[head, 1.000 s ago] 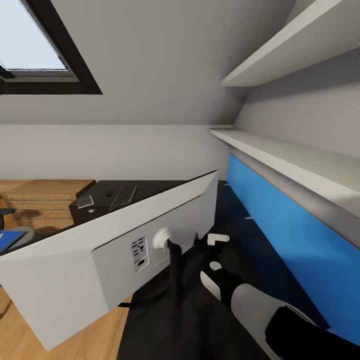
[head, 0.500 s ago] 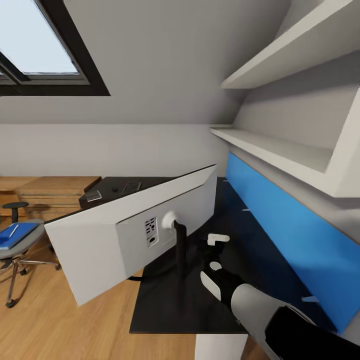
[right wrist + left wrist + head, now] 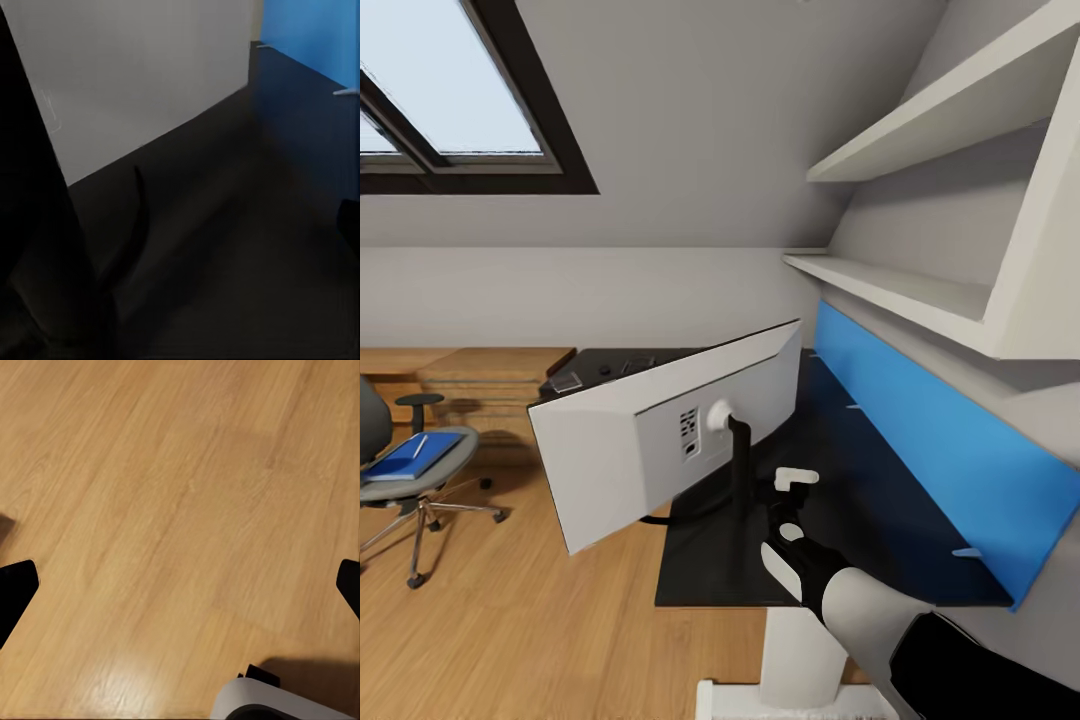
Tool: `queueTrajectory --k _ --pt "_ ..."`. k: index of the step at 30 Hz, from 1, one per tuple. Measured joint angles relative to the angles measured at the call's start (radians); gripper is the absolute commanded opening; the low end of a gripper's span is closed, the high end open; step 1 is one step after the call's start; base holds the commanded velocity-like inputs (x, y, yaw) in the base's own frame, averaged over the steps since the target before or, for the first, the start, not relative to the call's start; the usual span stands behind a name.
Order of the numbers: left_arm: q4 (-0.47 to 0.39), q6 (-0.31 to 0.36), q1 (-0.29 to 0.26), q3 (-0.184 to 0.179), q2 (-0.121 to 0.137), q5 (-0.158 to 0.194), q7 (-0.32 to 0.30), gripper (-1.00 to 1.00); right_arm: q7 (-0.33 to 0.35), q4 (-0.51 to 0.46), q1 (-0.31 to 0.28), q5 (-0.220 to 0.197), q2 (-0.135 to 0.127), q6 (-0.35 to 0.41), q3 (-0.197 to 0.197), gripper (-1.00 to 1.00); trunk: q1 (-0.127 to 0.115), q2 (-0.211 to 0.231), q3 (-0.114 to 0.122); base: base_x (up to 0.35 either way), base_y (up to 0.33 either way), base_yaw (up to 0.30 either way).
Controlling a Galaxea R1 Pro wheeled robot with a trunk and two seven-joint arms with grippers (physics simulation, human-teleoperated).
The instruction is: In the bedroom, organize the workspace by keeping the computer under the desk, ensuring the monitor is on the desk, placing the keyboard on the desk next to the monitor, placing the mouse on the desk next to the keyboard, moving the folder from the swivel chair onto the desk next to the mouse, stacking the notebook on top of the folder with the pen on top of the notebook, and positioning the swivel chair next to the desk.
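The monitor point(image 3: 630, 440) stands on the black desk point(image 3: 860, 520) with its white back and black stand point(image 3: 739, 465) towards me. My right gripper point(image 3: 781, 494) hovers open over the desk just right of that stand. In the right wrist view the stand point(image 3: 45, 247) is a dark mass beside the right gripper point(image 3: 180, 225). At the left, the swivel chair point(image 3: 380, 480) carries the blue folder point(image 3: 405, 458) with the white pen point(image 3: 419, 445) on it. On a black cabinet beyond the monitor lie the notebook point(image 3: 568, 381) and the keyboard point(image 3: 636, 364), small and indistinct. My left gripper point(image 3: 180, 585) hangs open over the wood floor point(image 3: 180, 495).
A blue wall panel point(image 3: 920, 440) backs the desk, with white shelves point(image 3: 900, 290) above it. A white support point(image 3: 798, 650) stands under the desk's near edge. A low light-wood unit point(image 3: 490, 365) runs along the far wall. Wood floor point(image 3: 510, 610) lies between chair and desk.
The whole view has pulled back and swung, so the camera moved. The monitor looks smaller, the desk's near edge shows, and the chair with the folder has come into view at the left.
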Motion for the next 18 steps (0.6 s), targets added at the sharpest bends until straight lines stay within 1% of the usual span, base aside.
queueTrajectory --k 4,11,12,14,15,18 --pt "0.0 0.0 0.0 0.0 0.0 0.001 0.0 1.0 0.0 0.0 0.0 0.0 0.0 0.0 0.0 1.0 0.0 0.0 0.0 -0.266 0.007 0.0" --pt "0.0 0.0 0.0 0.0 0.0 0.0 0.0 1.0 0.01 0.0 0.0 0.005 0.0 0.0 0.002 1.0 0.0 0.0 0.0 -0.054 0.001 0.0" --pt "0.0 -0.001 0.0 0.0 0.0 0.0 0.0 1.0 0.02 0.0 0.001 0.017 0.0 0.0 0.003 1.0 -0.001 0.0 0.0 -0.009 0.0 0.0" --pt "0.0 -0.001 0.0 0.0 0.0 0.0 0.0 1.0 0.049 0.0 0.007 0.054 0.0 0.0 0.005 1.0 -0.001 0.0 0.0 -0.005 0.0 0.0" --pt "0.0 -0.001 0.0 0.0 0.0 0.0 0.0 1.0 0.09 0.0 0.018 0.116 0.0 -0.001 0.007 1.0 -0.001 0.0 0.0 -0.002 0.0 0.0" --pt "0.0 -0.001 0.0 0.0 0.0 0.0 0.0 1.0 0.113 0.0 0.024 0.159 0.0 -0.002 0.008 1.0 -0.001 0.0 0.0 -0.001 0.0 0.0"
